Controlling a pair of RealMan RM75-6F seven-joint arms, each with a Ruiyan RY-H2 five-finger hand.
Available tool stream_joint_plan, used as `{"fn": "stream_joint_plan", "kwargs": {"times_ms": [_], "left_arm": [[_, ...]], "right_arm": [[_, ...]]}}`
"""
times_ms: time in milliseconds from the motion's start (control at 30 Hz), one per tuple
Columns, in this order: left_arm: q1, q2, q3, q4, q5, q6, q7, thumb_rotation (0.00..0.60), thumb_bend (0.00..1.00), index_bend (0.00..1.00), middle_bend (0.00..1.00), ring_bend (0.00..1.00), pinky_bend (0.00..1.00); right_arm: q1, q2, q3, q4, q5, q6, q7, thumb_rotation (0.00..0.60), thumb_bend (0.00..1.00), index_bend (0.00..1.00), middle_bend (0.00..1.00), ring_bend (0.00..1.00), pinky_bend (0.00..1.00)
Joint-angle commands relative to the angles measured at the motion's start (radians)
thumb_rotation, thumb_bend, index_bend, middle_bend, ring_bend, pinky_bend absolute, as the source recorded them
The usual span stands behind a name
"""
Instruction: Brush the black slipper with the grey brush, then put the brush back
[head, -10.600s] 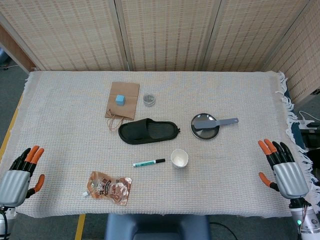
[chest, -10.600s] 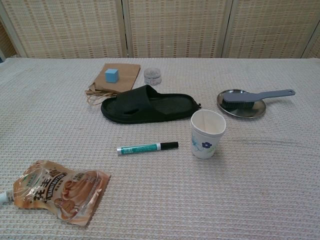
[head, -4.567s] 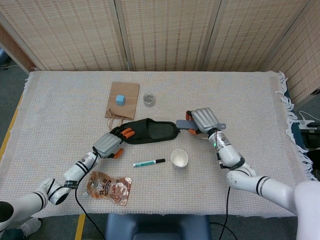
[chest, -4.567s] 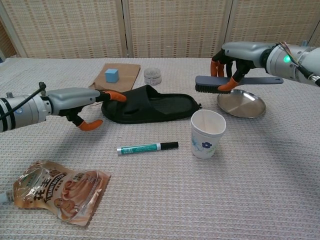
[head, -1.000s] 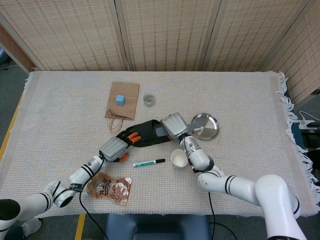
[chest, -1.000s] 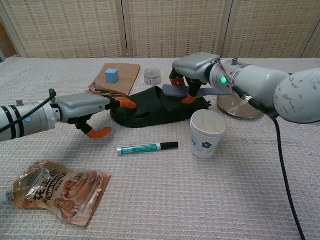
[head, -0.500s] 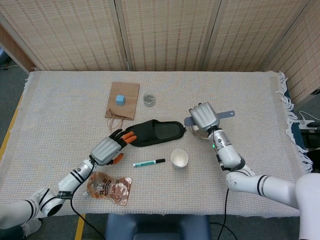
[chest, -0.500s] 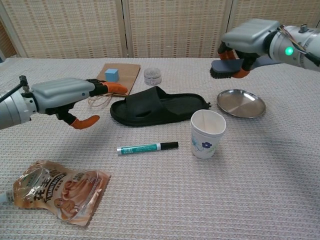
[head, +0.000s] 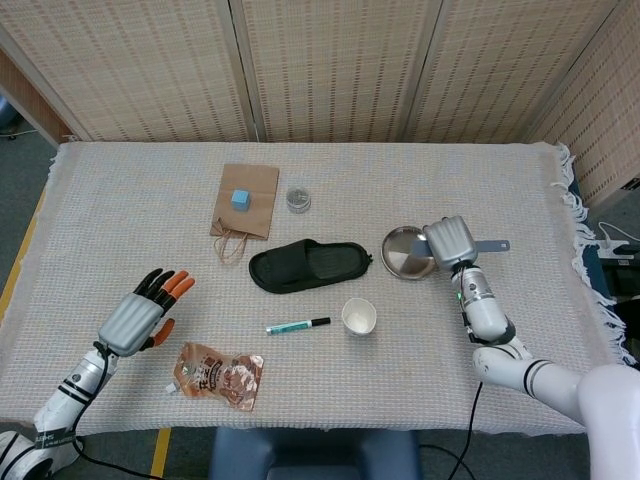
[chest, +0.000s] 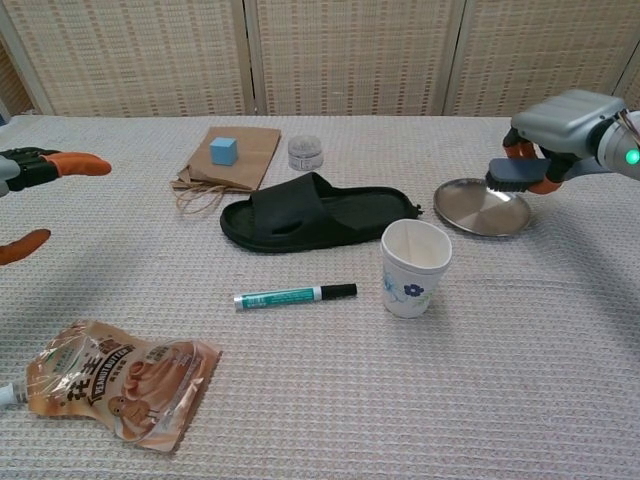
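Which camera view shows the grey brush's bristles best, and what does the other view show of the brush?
The chest view: the grey brush shows its dark bristle side above the metal plate, held by the right robot hand. From the head view, that hand covers the middle; the head's end and the handle stick out on either side.

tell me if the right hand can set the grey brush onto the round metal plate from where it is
Probably yes: the right hand holds the grey brush just over the round metal plate, which lies bare.

Matt black slipper (head: 309, 264), shiny metal plate (head: 400, 252), woven tablecloth (head: 120, 220).
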Motion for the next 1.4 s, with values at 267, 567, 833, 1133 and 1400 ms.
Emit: {"fn": "stream_joint_plan", "kwargs": {"times_ms": [267, 567, 833, 1133, 1400], "left_arm": [[0.009, -0.012, -0.013, 0.043, 0.019, -0.010, -0.038, 0.600, 0.56, 0.00, 0.00, 0.00, 0.06], [0.014, -0.026, -0.025, 0.073, 0.020, -0.029, -0.064, 0.600, 0.56, 0.00, 0.00, 0.00, 0.06], [0.023, -0.025, -0.030, 0.061, 0.029, -0.024, -0.057, 0.600, 0.56, 0.00, 0.00, 0.00, 0.06], [0.160, 0.039, -0.008, -0.003, 0.026, 0.151, -0.057, 0.600, 0.54, 0.00, 0.00, 0.00, 0.06], [0.394, 0.041, -0.016, 0.038, -0.049, 0.412, -0.125, 0.600, 0.51, 0.00, 0.00, 0.00, 0.06]], "right_arm": [[0.008, -0.168, 0.027, 0.232, -0.074, -0.077, 0.079, 0.600, 0.33, 0.63, 0.55, 0.42, 0.61], [-0.001, -0.163, 0.062, 0.235, -0.067, -0.108, 0.070, 0.600, 0.32, 0.08, 0.26, 0.19, 0.50], [-0.029, -0.075, 0.068, 0.091, -0.082, -0.087, 0.061, 0.600, 0.32, 0.00, 0.18, 0.14, 0.45], [-0.223, 0.255, 0.032, -0.425, -0.299, 0.200, 0.276, 0.600, 0.27, 0.00, 0.01, 0.01, 0.23], [-0.627, 0.378, -0.139, -0.505, -0.574, 0.793, 0.307, 0.600, 0.22, 0.00, 0.00, 0.00, 0.07]]}}
